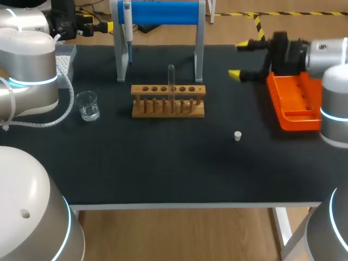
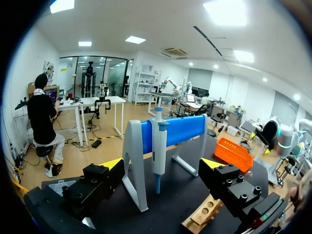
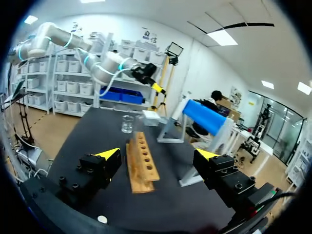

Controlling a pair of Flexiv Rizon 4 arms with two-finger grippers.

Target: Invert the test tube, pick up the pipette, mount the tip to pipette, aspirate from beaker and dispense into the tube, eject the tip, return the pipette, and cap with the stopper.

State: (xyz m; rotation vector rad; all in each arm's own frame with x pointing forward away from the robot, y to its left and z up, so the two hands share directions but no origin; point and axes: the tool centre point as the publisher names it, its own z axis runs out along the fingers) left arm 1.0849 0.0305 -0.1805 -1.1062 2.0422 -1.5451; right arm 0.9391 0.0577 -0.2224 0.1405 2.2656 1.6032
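A clear test tube (image 1: 172, 81) stands upright in the wooden rack (image 1: 168, 101) at mid-table. The pipette (image 1: 127, 24) hangs on the blue-barred stand (image 1: 163, 13) behind it. A glass beaker (image 1: 87, 105) sits left of the rack, and a small white stopper (image 1: 237, 136) lies to its right front. My left gripper (image 1: 95, 24) hovers open at the back left, facing the hanging pipette (image 2: 159, 156), its own tips (image 2: 163, 165) wide apart. My right gripper (image 1: 240, 60) is open above the table's right rear, looking along the rack (image 3: 142, 161) with nothing between its fingers (image 3: 109, 153).
An orange tray (image 1: 293, 100) sits at the right edge under my right arm. A grey tip box (image 1: 65, 57) stands at the back left. The stand's legs (image 1: 198, 60) flank the space behind the rack.
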